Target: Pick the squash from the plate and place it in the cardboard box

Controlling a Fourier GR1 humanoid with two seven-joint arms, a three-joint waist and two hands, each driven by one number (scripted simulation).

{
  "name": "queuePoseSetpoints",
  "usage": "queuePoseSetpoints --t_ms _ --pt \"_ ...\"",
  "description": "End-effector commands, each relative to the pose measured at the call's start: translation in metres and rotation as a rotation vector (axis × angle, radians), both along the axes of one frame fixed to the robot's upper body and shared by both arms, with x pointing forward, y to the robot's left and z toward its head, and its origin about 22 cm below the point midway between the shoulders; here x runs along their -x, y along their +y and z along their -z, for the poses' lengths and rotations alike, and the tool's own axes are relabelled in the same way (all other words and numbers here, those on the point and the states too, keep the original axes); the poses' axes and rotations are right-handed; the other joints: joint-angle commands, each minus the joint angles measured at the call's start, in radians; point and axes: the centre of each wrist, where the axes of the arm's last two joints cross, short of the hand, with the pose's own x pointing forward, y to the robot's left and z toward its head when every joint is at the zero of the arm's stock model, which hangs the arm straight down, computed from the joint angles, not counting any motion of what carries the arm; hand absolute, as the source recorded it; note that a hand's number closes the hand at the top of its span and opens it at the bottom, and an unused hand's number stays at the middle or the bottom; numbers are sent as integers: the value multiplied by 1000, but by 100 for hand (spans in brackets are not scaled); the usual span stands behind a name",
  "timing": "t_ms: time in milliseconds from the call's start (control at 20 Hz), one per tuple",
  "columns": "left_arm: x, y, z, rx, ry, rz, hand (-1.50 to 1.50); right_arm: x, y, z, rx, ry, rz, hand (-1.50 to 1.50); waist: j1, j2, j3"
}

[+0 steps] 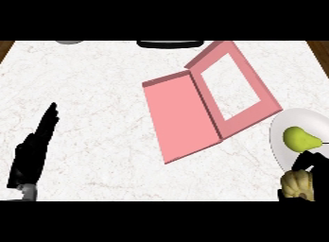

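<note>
Though part-hidden, squash [295,182] in right hand [325,178]

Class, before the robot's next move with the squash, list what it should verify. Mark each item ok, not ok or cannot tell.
1. Right hand curled round the squash: ok, black fingers wrap it at the plate's near edge.
2. Squash lifted off the plate: cannot tell from this view.
3. Pear out of the grasp: ok, it lies on the plate just beyond the fingers.
4. Pink box open: ok, it lies open left of the plate.
5. Path from plate to box: ok, only bare counter lies between.
6. Left hand out of the way: ok, it rests at the left with straight fingers, apart from the box.
</note>
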Motion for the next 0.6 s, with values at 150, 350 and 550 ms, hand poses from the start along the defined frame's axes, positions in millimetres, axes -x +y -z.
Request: queuePoseSetpoints --t_ms 150,350,550 --pt "-6 -14 -5 10 -8 14 0 9 25 -53 -237 -323 -158 150 8 1 1" --pt "-2 3 7 4 -1 12 0 23 34 -86 -354 -454 -301 150 10 2 1" --pt "-7 -2 -4 -4 -8 19 0 14 52 -105 -381 -472 -373 150 20 4 0"
